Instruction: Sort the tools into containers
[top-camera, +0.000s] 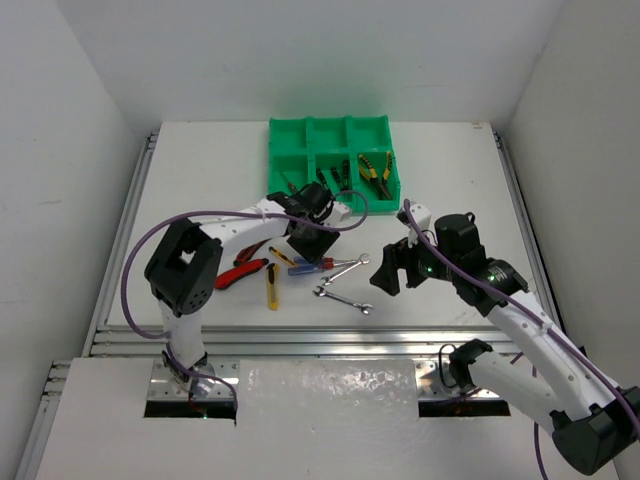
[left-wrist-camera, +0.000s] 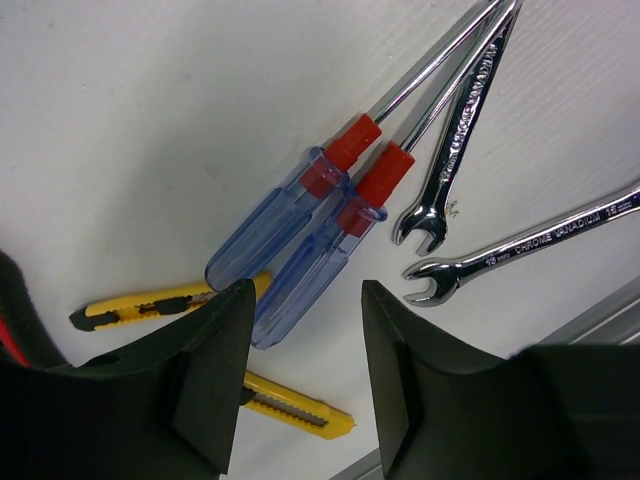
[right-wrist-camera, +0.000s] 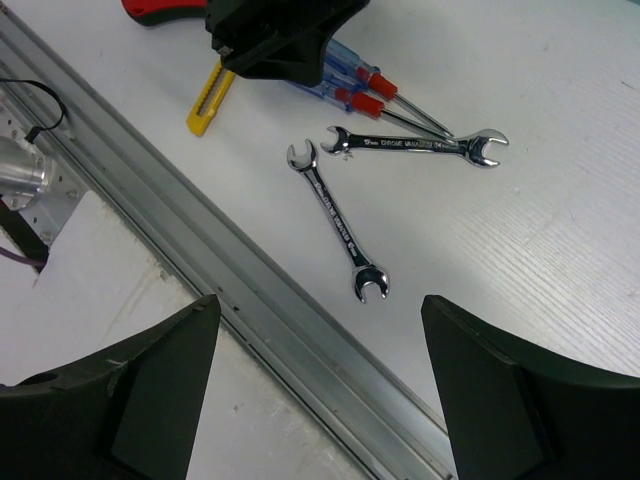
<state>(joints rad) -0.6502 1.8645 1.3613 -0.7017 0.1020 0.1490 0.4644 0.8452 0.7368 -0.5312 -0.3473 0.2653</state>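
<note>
At mid-tabletop, a bit toward the near edge, the loose tools lie in a cluster. Two blue-handled screwdrivers (left-wrist-camera: 275, 225) lie side by side & touching, shafts pointing toward the right edge, w/ two wrenches (right-wrist-camera: 335, 220) just beside their tips. Two yellow box cutters (left-wrist-camera: 150, 305) sit on the handle side, & a red-black utility knife (top-camera: 240, 273) lies further toward the left edge. The green tray (top-camera: 273, 150) is against the far edge, approx centred. Yellow-handled pliers (top-camera: 375, 170) are already in its near-right compartment and dark screwdrivers (top-camera: 335, 178) in the near-middle one, so like goes w/ like.

The left pincer (left-wrist-camera: 305, 325) hangs open over the butt ends of the blue handles, nothing held. It's prob lined up that way to take a handle across its width, the thick part being an easier grip than the thin shaft. Since the two touch, closing may catch both or nudge one off; which one is meant I can't tell.

The right pincer (right-wrist-camera: 318, 310) is open too & empty, up above the tabletop nr the wrenches on their right-edge side, looking down on them. That reads as holding clear of the left arm, w/ the wrenches its likely share. Most of the sort is not yet done.
</note>
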